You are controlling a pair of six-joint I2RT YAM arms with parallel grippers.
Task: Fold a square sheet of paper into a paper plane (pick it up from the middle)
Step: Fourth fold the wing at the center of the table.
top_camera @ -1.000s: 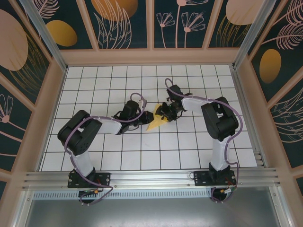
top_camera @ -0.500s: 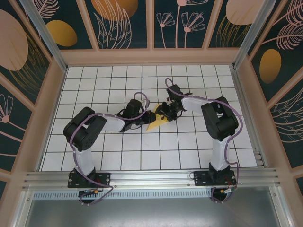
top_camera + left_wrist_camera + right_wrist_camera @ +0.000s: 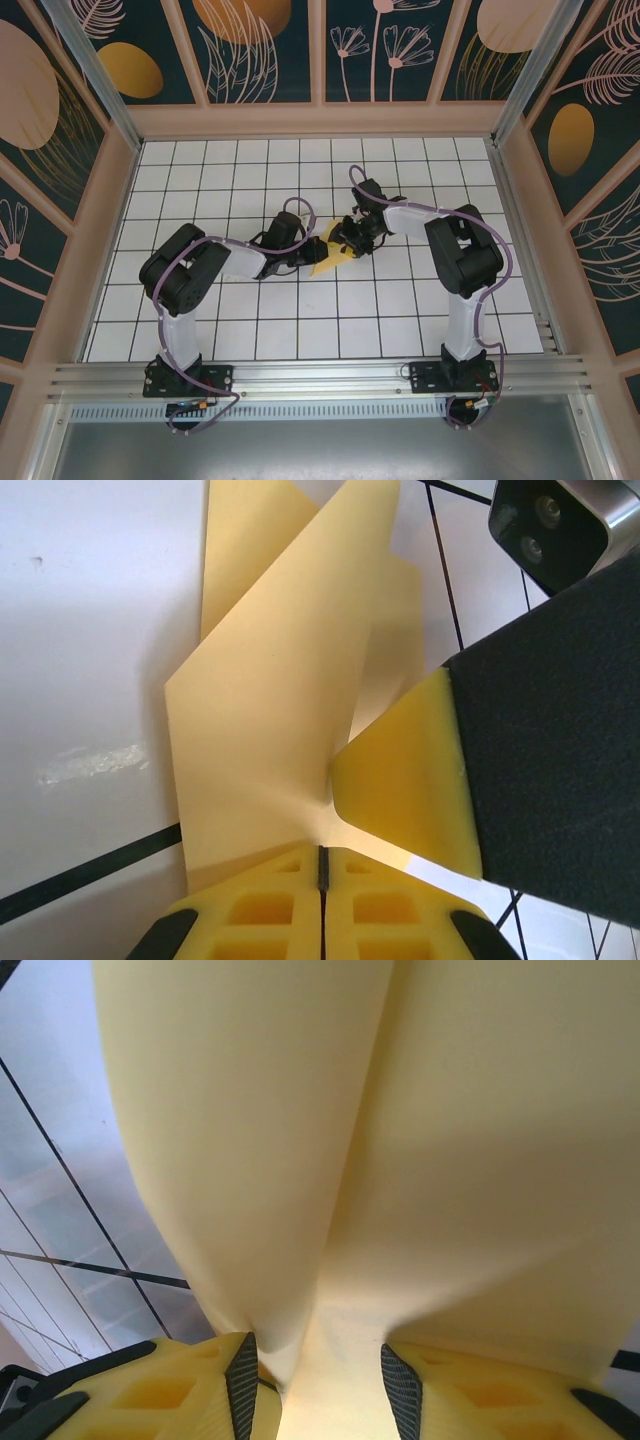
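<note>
Work surface: white tabletop ruled with thin black grid lines [image 3: 300, 330]. In the left wrist view it carries a pale smeared scuff mark [image 3: 90, 763] just above one line, and a tiny dark speck [image 3: 38, 560] further up.

Enclosure: dark teal wall panels with pale pink line-drawn flowers and leaves [image 3: 375, 50], set in a peach-coloured frame [image 3: 320, 120]. Orange oval prints on the left [image 3: 130, 70], back [image 3: 240, 20] and right [image 3: 570, 138] walls. Slanted silver corner posts at back left [image 3: 90, 70] and back right [image 3: 535, 70].

Near edge: a silver slotted aluminium rail [image 3: 320, 375], then a perforated strip [image 3: 320, 410], then a plain grey metal sheet [image 3: 320, 450].
</note>
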